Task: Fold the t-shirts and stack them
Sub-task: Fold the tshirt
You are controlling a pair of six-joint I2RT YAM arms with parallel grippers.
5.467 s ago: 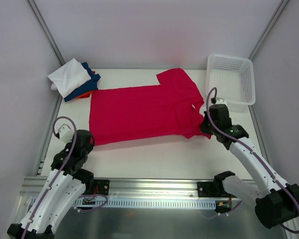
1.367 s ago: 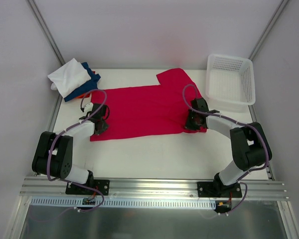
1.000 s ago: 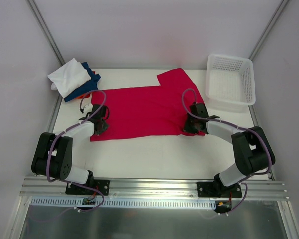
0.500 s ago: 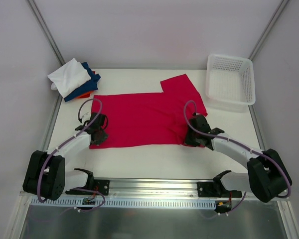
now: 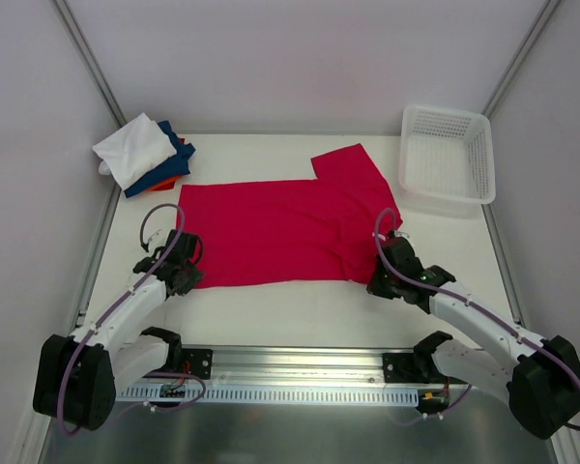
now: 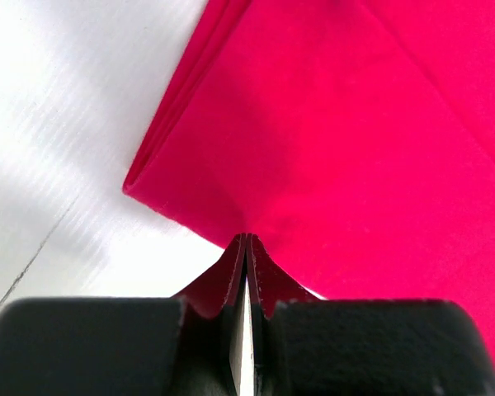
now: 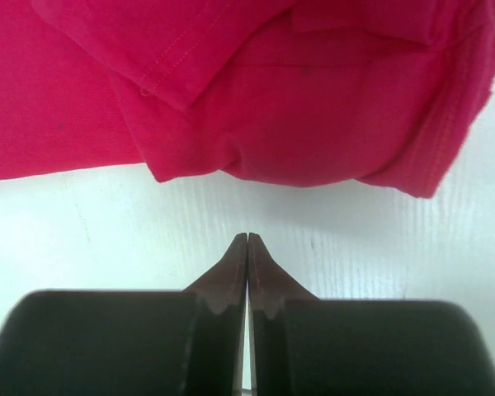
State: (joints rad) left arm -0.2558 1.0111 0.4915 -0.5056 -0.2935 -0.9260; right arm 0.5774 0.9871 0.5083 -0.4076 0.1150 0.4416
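A crimson-red t-shirt lies spread across the middle of the table, its lower part folded double and one sleeve bunched at the right. My left gripper is shut, and its tips just meet the shirt's near edge beside its folded corner; no cloth shows between the fingers. My right gripper is shut too. Its tips rest over bare table just short of the bunched sleeve. Folded white, dark blue and orange shirts are stacked at the back left.
A white lattice basket stands at the back right corner, close to the red shirt's upper sleeve. Metal frame posts run along both sides of the table. The arms' mounting rail crosses the near edge.
Both arms have drawn back toward the near edge, and the red shirt has slid a little nearer with them. The right gripper's tips now sit off the cloth.
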